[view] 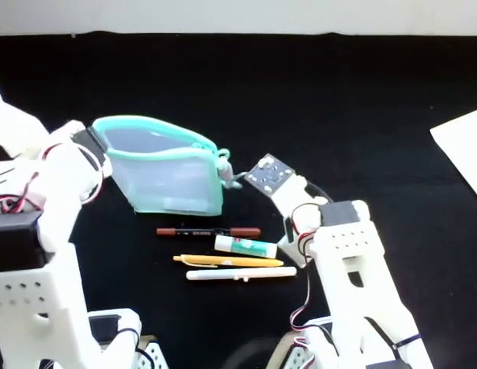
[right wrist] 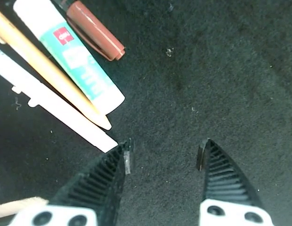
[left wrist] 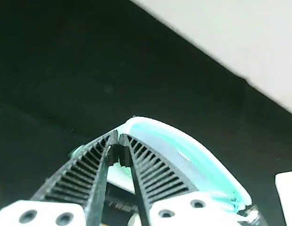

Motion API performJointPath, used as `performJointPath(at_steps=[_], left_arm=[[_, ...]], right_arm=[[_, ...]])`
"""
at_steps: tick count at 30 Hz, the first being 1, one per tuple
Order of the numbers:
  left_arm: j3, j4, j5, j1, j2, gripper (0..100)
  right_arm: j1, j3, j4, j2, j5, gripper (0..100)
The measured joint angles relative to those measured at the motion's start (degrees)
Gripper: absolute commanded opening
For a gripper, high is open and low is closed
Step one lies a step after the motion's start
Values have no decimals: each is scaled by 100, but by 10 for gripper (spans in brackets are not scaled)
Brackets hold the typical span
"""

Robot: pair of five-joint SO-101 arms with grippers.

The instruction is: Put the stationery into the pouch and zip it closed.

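A translucent teal pouch (view: 165, 173) stands with its mouth open, left of the table's middle. My left gripper (view: 92, 142) is shut on its left end; in the left wrist view the fingertips (left wrist: 118, 149) pinch the teal rim (left wrist: 183, 150). In front of the pouch lie a brown marker (view: 208, 231), a glue stick (view: 246, 246), a yellow pen (view: 227, 261) and a white pen (view: 238, 274). My right gripper (right wrist: 165, 153) hangs open over bare black cloth just beyond the ends of the white pen (right wrist: 56, 113), yellow pen (right wrist: 47, 70), glue stick (right wrist: 73, 59) and marker (right wrist: 96, 30), holding nothing.
A white sheet (view: 461, 146) lies at the table's right edge. The right arm (view: 338, 231) stands right of the stationery, its upper part close to the pouch's right end. Black cloth stretches behind the pouch to the far edge.
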Motion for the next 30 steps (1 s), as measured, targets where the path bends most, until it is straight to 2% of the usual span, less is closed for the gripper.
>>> performJointPath(at_steps=[10,18,21,30], left_arm=[[-202,281,0,-642,0,7],[-202,281,0,-738,0,7],[-202,343,-53,-527,0,7],[246,1029,-1415,448,-35,7]], right_arm=[[0,0,0,0,0,224],[0,0,-44,0,-114,224],[0,0,-62,0,-132,224],[0,62,-193,0,-149,224]])
